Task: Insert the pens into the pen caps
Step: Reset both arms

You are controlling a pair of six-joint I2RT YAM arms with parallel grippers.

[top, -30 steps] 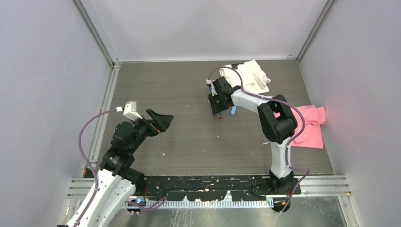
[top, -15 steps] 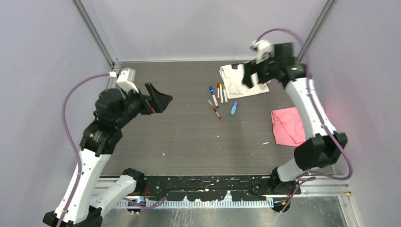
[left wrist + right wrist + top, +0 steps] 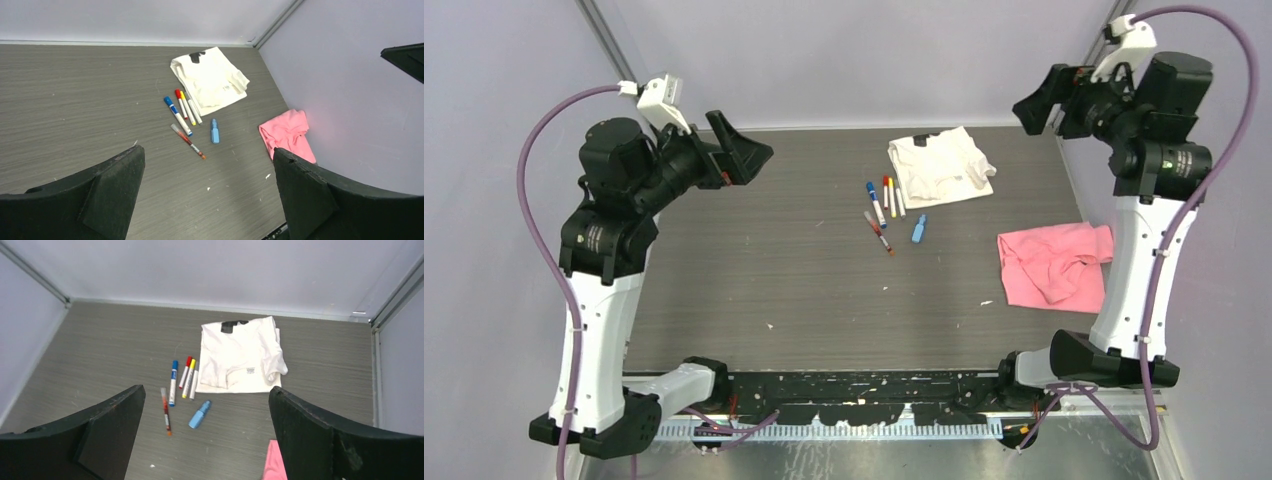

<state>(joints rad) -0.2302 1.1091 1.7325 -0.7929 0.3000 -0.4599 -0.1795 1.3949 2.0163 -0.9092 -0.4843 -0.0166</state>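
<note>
While fingers (image 3: 110,195) gape, pens (image 3: 178,116) lie well below.

6 pens (image 3: 172,388) lie flat, clustered; blue, red, yellow caps (image 3: 174,364) fitted.

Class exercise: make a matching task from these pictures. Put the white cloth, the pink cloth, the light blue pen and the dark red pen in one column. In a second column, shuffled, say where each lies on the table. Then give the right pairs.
Column one
1. white cloth
2. pink cloth
3. light blue pen
4. dark red pen

Column two
A. crumpled, by the right edge of the table
B. slanted, furthest left of the four
C. at the far end, spread fairly flat
D. alone on bare tabletop, between the dark red pen and the pink cloth

Pairs: 1-C, 2-A, 3-D, 4-B
</note>
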